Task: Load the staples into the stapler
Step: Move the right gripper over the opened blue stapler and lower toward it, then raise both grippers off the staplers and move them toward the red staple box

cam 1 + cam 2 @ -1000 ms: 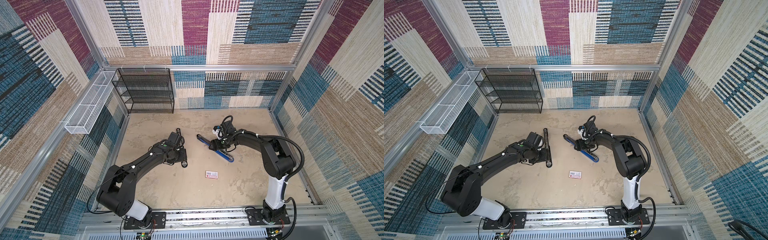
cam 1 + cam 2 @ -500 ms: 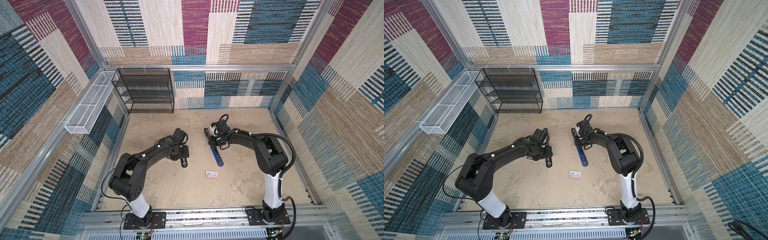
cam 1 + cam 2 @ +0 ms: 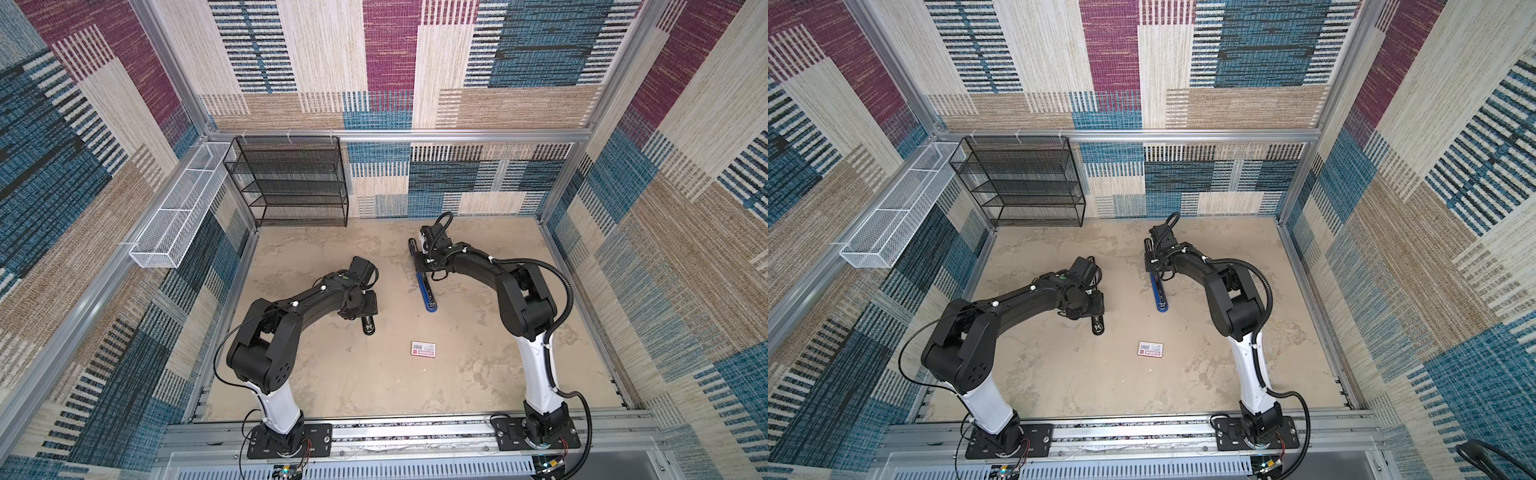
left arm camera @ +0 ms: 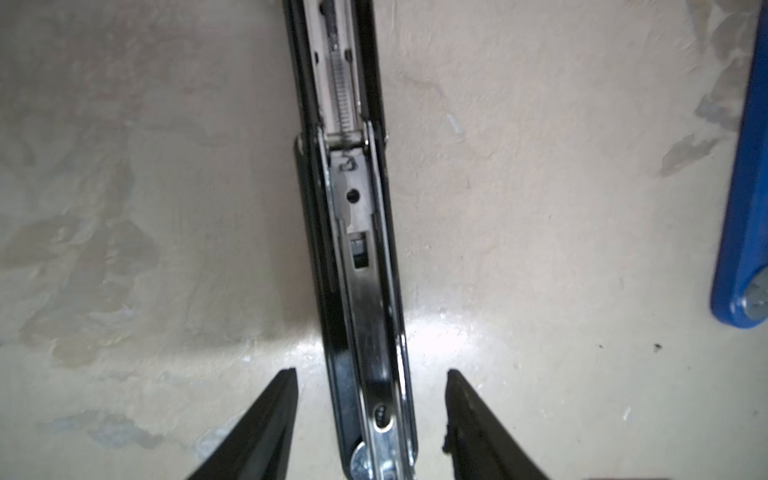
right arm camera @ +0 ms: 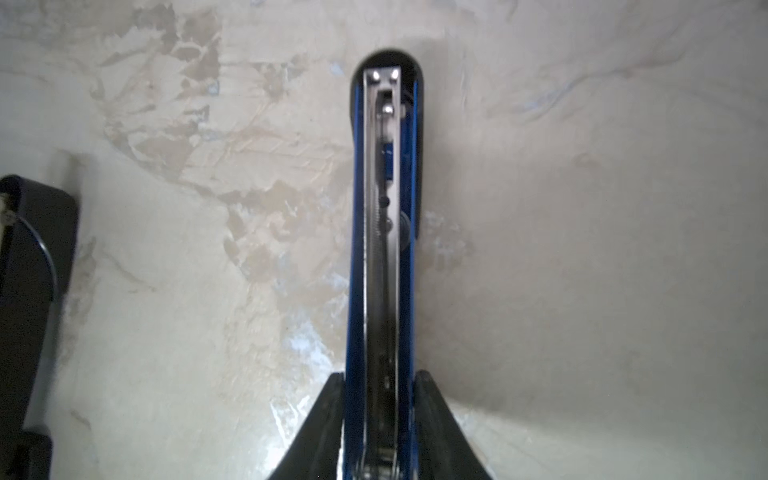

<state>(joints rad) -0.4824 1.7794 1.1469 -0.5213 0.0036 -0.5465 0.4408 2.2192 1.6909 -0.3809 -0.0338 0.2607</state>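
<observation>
Right gripper clamps the open blue stapler, left gripper straddles the black stapler with jaws apart; a centred, level hold looks key before fetching staples.

Patchwork woven walls in blue, magenta, beige and cream enclose a mottled beige bench. A black wire shelf stands at its far left corner. A white mesh basket hangs on the left wall. Aluminium rails frame the panels.
</observation>
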